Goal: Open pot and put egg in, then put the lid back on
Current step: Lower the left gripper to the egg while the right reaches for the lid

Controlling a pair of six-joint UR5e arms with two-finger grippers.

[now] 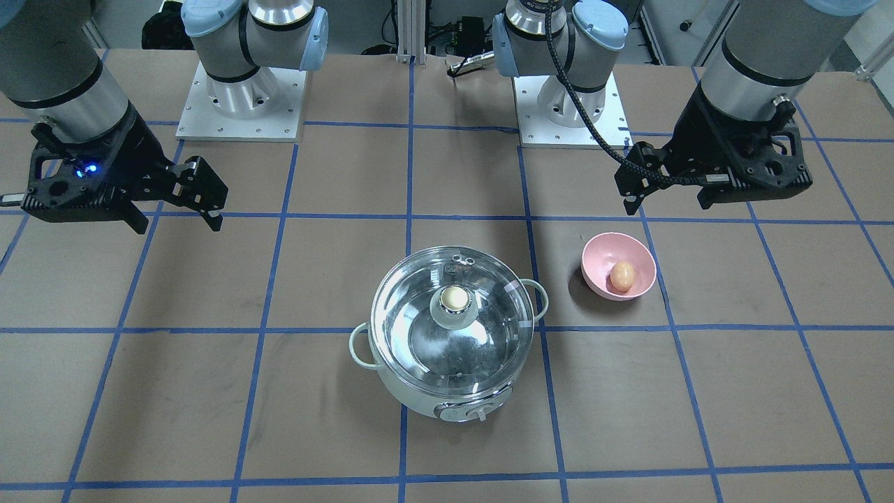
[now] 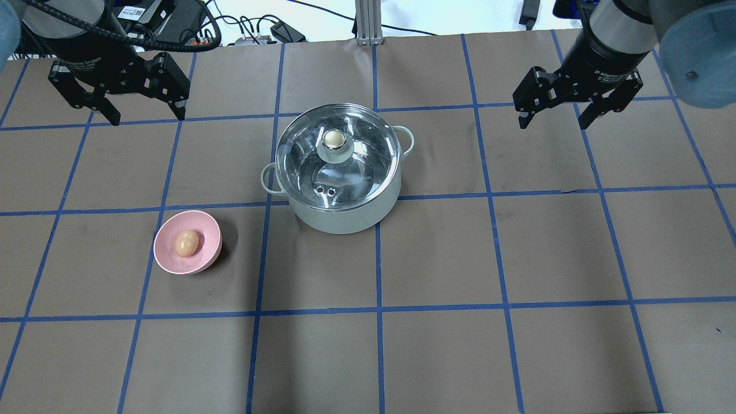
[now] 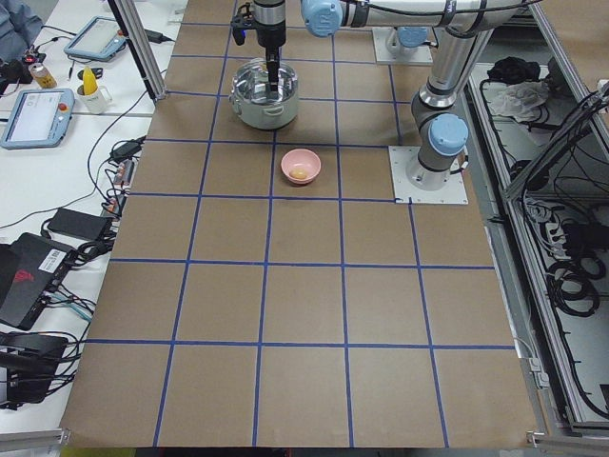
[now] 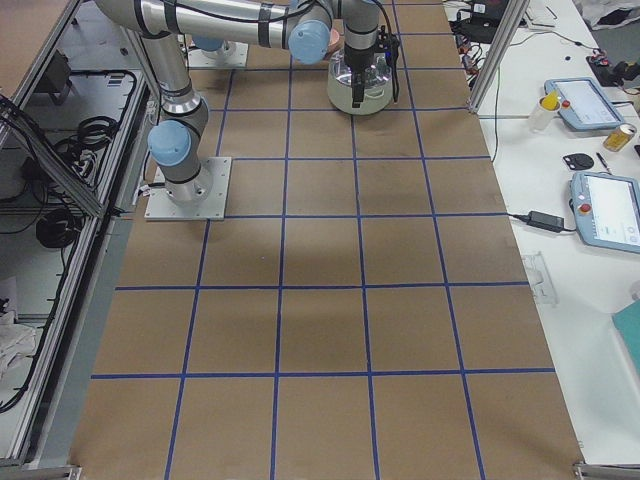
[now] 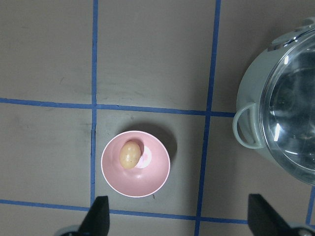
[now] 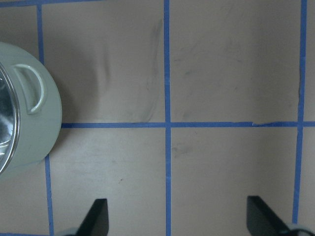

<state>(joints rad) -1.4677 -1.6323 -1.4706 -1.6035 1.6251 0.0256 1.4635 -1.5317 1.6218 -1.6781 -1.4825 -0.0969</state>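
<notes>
Since the lid (image 1: pixel 454 339) is seen from the front seated on the pot (image 1: pixel 415 399), overhead the left gripper (image 2: pixel 148 115) and right gripper (image 2: pixel 555 122) spread empty, and by left wrist the egg (image 5: pixel 129 154) in the bowl (image 5: pixel 147 181) leftward, the knob (image 2: pixel 333 138) should be pinched centrally.

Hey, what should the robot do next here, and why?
Probably swing the right gripper over the lid's knob: the lid sits closed on the pot, both grippers are open and empty, and the egg lies in the pink bowl nearer the left gripper.
</notes>
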